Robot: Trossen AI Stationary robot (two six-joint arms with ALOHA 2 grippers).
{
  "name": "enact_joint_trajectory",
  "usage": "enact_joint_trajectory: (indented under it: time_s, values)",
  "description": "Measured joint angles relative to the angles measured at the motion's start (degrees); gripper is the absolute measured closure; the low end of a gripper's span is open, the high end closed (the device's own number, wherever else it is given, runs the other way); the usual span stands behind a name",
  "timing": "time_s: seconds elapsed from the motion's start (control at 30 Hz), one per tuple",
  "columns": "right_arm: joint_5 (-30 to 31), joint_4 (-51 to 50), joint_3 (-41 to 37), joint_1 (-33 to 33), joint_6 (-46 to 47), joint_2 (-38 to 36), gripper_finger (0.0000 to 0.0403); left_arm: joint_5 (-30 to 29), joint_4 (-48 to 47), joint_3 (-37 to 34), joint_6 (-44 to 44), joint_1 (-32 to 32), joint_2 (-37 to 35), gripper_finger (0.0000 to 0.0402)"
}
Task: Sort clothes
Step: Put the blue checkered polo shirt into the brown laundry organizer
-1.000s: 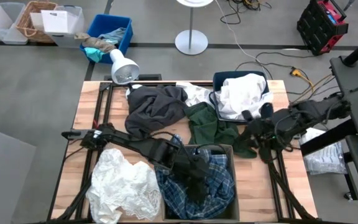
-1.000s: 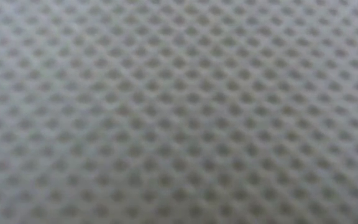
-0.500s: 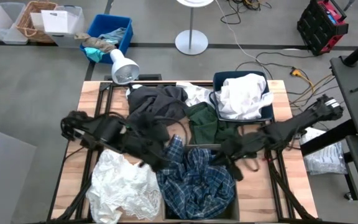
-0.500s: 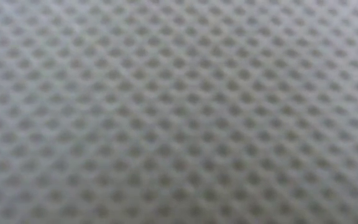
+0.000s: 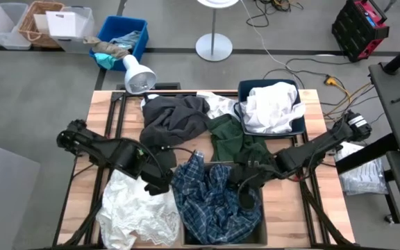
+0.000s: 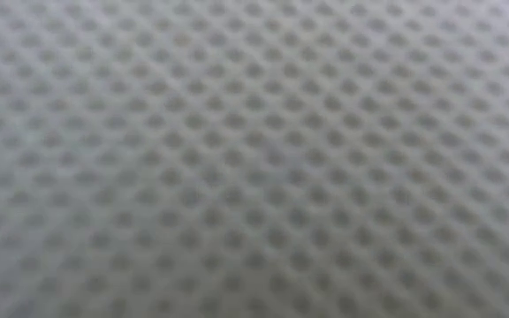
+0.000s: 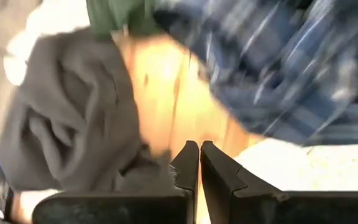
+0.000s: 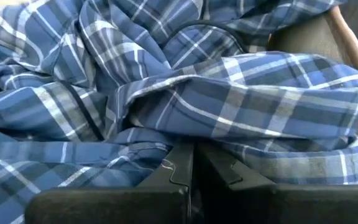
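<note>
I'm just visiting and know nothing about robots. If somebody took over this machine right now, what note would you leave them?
Left gripper: shut, empty, between white heap and plaid shirt.
Right gripper: shut, down on the plaid shirt; a grip is unclear.
Done: whites in the blue bin; plaid shirt in the near box.
Left: grey garment, green garment, and the white heap lie loose on the table.
</note>
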Motion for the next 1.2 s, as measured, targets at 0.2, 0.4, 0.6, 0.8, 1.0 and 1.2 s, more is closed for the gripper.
enact_joint_trajectory:
  time_s: [0.2,0.4,0.6,0.8,1.0,1.2]
  values:
    - [1.5,-3.8,4.4,0.5,-0.3,2.2,0.0394,2.0,17.0,-17.8,-2.8,-0.6,-5.6,0.0402]
    - [2.1,-4.8,5.4,0.5,-0.1,2.6,0.0394,1.0,33.6,-26.3,-0.1,-0.6,-6.5,0.0402]
    - [4.8,-6.9,5.7,0.5,1.9,2.1,0.0394,-0.2,36.8,-25.4,1.0,-0.6,-5.9,0.0402]
    - [6.8,-9.4,7.7,0.5,2.4,1.6,0.0394,-1.4,32.9,-19.8,1.6,-0.6,-5.9,0.0402]
    - [7.3,-9.3,8.7,0.5,1.6,1.6,0.0394,-1.8,32.3,-14.6,3.9,-0.6,-5.7,0.0402]
    - [8.4,-9.3,8.7,0.5,1.9,1.1,0.0394,0.0,33.1,-10.9,6.9,-0.6,-2.3,0.0402]
